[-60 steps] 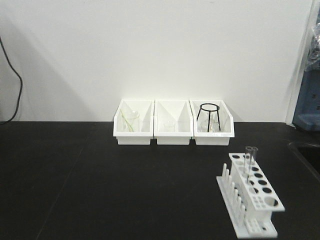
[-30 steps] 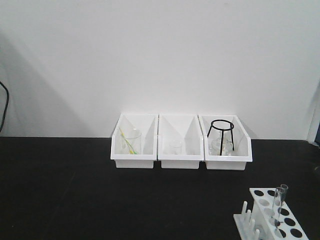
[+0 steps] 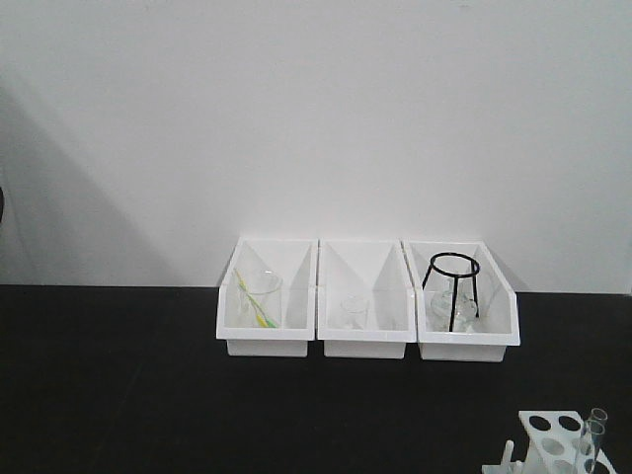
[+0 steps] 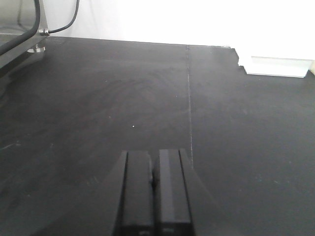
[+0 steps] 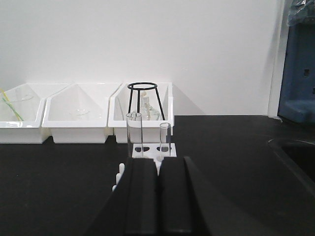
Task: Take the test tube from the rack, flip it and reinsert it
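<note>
Clear glass is the target here: the test tube (image 5: 134, 133) stands upright in the rack (image 5: 154, 147), open rimmed end up, directly ahead of the right gripper (image 5: 158, 169) in the right wrist view. A second tube (image 5: 165, 136), looking slimmer, stands just beside it in the same rack. Which of the 2 is meant cannot be settled from these views. In the front view the rack sits at the bottom right corner, mostly cut off. It is well apart from the 3 white bins (image 5: 78, 132) against the wall, 1 of which holds a black tripod (image 5: 142, 98).

The step in hand looks like the approach for the pick, with nothing lifted yet. To do it well, the right gripper would need to spread its fingers before it reaches the glass. It should centre on 1 tube without knocking its neighbour and close gently below the rim. It should then draw the tube straight up so the glass does not bind in its hole.

The right gripper's fingers are pressed together, holding nothing and touching neither tube. The left gripper (image 4: 154, 162) is likewise pressed together and empty. It hangs over the bare black bench (image 4: 98, 98), with no rack in its view.
</note>
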Controlling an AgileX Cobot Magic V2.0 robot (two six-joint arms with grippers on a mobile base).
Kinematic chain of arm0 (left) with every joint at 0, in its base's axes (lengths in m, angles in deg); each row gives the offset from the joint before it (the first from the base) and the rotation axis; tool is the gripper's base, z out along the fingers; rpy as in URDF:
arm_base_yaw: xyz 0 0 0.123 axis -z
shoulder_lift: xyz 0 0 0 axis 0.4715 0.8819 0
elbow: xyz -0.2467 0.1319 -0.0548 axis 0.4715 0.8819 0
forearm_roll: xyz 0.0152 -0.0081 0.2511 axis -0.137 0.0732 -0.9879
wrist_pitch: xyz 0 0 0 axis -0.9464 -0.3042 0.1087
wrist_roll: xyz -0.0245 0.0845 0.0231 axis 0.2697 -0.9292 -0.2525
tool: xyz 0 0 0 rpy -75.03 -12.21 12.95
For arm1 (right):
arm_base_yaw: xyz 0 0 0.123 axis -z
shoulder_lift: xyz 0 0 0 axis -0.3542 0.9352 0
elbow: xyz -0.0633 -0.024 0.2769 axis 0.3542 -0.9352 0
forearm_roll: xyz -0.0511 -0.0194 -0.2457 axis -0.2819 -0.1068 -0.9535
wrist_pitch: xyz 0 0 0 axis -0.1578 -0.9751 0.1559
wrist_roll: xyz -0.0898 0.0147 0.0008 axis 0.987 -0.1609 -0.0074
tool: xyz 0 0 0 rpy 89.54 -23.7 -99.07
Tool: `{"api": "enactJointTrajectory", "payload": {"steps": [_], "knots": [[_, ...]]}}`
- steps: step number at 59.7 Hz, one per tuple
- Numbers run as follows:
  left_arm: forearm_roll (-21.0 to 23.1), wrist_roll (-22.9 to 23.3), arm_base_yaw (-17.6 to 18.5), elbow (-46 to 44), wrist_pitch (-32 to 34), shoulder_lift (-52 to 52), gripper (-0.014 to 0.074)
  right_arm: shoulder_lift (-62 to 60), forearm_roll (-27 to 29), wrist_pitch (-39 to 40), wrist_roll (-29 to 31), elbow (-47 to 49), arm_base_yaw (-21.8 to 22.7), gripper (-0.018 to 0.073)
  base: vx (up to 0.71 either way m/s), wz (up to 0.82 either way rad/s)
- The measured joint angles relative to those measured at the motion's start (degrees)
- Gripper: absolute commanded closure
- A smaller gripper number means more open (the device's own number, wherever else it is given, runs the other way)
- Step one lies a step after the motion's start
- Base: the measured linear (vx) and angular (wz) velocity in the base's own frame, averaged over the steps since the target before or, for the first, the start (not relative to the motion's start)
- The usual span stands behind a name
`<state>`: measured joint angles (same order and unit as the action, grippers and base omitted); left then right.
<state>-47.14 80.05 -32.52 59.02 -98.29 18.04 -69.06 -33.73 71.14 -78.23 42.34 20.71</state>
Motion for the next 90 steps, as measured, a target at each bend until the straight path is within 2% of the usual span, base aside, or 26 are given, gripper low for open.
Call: {"api": "enactJointTrajectory", "payload": {"steps": [37, 51, 57, 69, 74, 90], "knots": [[0.0, 0.0, 0.0, 0.0, 0.0, 0.0, 0.0603, 0.0, 0.0, 0.7, 0.0, 0.0, 0.0, 0.0568, 0.01, 0.0], [0.0, 0.0, 0.0, 0.0, 0.0, 0.0, 0.0603, 0.0, 0.3, 9.3, -0.2, 1.5, 0.0, 0.0568, 0.0, 0.0], [0.0, 0.0, 0.0, 0.0, 0.0, 0.0, 0.0603, 0.9, 0.2, 6.3, -0.2, 6.9, 0.0, 0.0567, 0.0, 0.0], [0.0, 0.0, 0.0, 0.0, 0.0, 0.0, 0.0603, 9.8, -3.4, -6.9, -0.2, 19.5, 0.0, 0.0562, 0.0, 0.0], [0.0, 0.0, 0.0, 0.0, 0.0, 0.0, 0.0603, 13.7, -5.2, -8.1, -0.2, 21.0, 0.0, 0.0561, 0.0, 0.0], [0.0, 0.0, 0.0, 0.0, 0.0, 0.0, 0.0603, 25.3, -5.7, -7.0, -0.2, 21.3, 0.0, 0.0534, 0.0, 0.0]]}}
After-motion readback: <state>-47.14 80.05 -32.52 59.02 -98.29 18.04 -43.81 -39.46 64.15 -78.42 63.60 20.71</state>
